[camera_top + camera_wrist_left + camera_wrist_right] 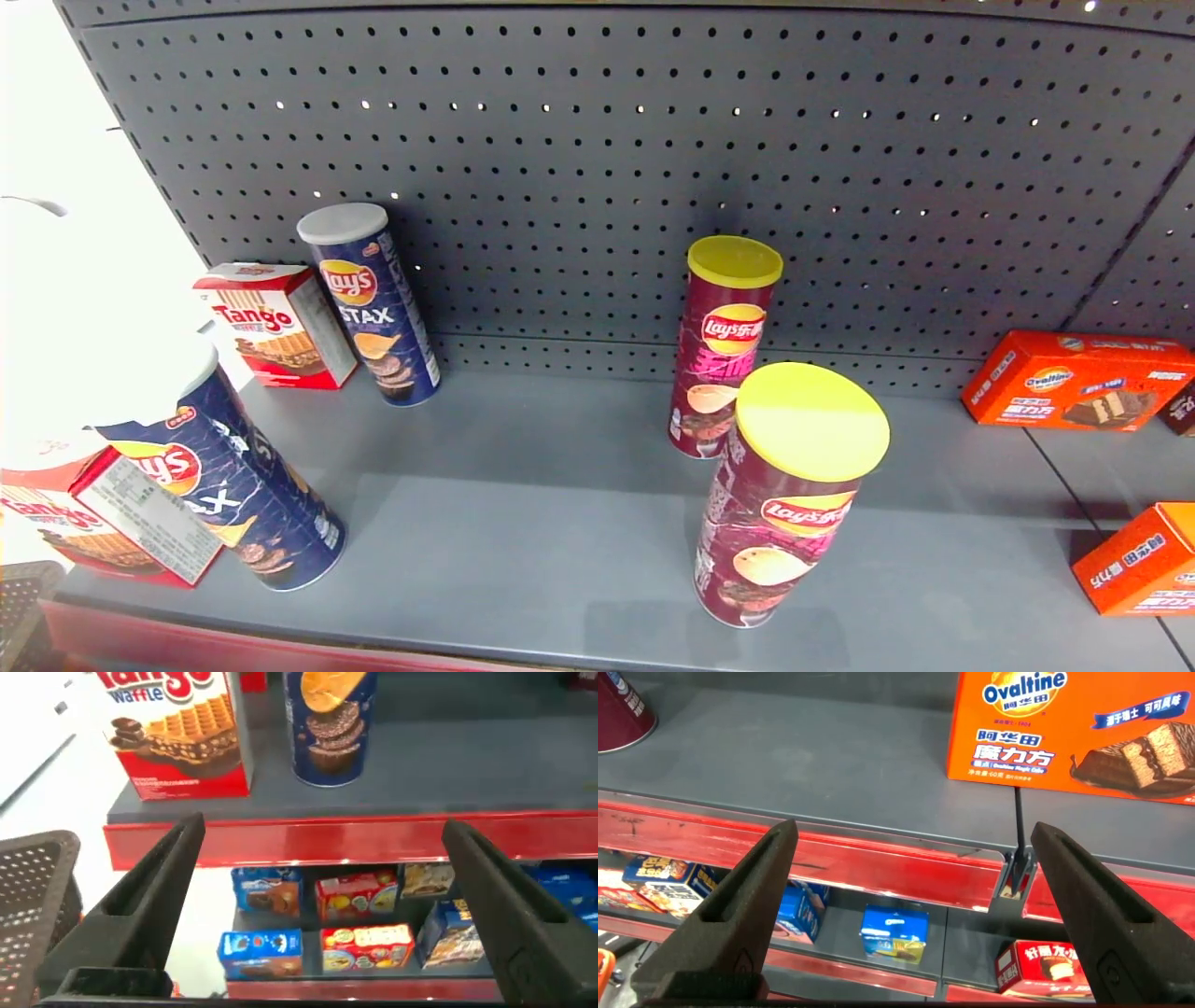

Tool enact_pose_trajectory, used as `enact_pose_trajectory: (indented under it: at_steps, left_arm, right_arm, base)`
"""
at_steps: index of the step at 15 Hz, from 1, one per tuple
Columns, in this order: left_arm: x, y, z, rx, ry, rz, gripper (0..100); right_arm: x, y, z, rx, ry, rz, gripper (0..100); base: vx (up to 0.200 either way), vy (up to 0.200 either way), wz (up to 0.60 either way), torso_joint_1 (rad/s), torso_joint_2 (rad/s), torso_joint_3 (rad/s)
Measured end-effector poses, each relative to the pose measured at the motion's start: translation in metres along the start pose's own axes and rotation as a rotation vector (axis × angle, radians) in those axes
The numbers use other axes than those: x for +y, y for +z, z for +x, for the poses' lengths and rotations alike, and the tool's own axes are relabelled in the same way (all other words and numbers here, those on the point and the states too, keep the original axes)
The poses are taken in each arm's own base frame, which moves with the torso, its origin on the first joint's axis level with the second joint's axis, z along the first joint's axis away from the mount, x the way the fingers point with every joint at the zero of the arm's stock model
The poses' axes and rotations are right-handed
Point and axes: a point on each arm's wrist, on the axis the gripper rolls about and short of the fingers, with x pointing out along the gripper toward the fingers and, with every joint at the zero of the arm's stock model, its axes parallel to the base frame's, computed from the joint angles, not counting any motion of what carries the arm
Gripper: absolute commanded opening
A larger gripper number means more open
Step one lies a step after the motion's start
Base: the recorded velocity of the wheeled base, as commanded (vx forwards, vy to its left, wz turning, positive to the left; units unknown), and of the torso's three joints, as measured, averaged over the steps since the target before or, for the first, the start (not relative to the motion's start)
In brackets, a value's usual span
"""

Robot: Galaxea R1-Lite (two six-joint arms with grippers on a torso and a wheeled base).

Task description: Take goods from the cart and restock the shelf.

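A dark grey pegboard panel (653,140) backs a grey shelf (560,523) with a red front edge (355,840). Near the middle of the shelf stand two maroon chip cans with yellow lids, upright – the rear maroon can (724,355) close to the panel, the front maroon can (784,504) just before it, near the edge. On the robot's left a rear blue can (373,308) stands beside a rear wafer box (271,327), and a front blue can (243,495) stands just beside a front wafer box (93,523) at the edge. On the right lie two orange boxes, one at the back (1074,383), one at the front (1139,560). The left gripper (322,831) hangs before the red edge below the front wafer box and front blue can, its fingers (140,896) wide apart and holding nothing – a black mesh basket (37,887) sits beside it, and small boxes (364,896) fill a lower shelf. The right gripper (915,833) faces the edge beneath the front orange box, its fingers (738,896) likewise spread and empty.
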Motion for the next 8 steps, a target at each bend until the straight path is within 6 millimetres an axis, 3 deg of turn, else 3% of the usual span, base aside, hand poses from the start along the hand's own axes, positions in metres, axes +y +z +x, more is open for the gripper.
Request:
enact_pose_trajectory:
  at_steps: [6,8]
  left_arm:
    - [0.007,-0.0004,-0.0016,-0.008,0.32,-0.031,100]
    - [0.0061,-0.0008,-0.0012,-0.005,0.275,-0.022,100]
  right_arm:
    - [0.0,0.0,0.0,0.0,0.0,0.0,100]
    - [0.0,0.0,0.0,0.0,0.0,0.0,100]
  base:
    - [0.0,0.0,0.0,0.0,0.0,0.0]
    - [0.0,0.0,0.0,0.0,0.0,0.0]
